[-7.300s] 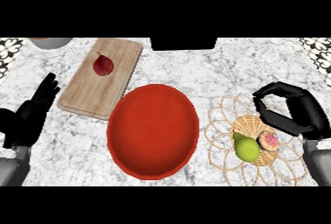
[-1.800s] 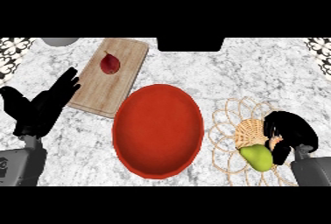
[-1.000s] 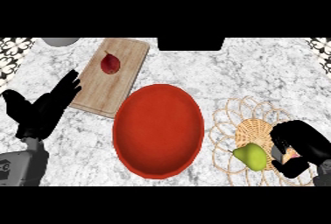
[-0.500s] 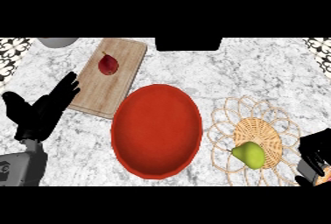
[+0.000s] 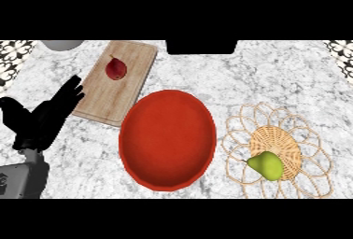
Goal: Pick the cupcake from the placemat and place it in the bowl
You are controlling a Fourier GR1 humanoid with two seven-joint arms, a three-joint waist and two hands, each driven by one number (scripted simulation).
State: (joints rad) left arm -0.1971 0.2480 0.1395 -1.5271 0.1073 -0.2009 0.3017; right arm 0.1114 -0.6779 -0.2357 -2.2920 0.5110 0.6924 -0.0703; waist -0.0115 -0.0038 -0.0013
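Pale round object (image 5: 62,44) at top left — cut off, unidentifiable.

The counter (image 5: 262,79) looks like veined grey-white marble, smooth. The board (image 5: 117,81) is pale wood with visible grain. The bowl (image 5: 169,140) is plain red and matt. The placemat (image 5: 279,149) is woven wicker, openwork at its rim. The pear (image 5: 265,164) has smooth green skin.

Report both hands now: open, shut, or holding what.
Left hand: open, fingers straight, holding nothing, at the view's left edge.
Right hand: not in view, so it cannot be told.
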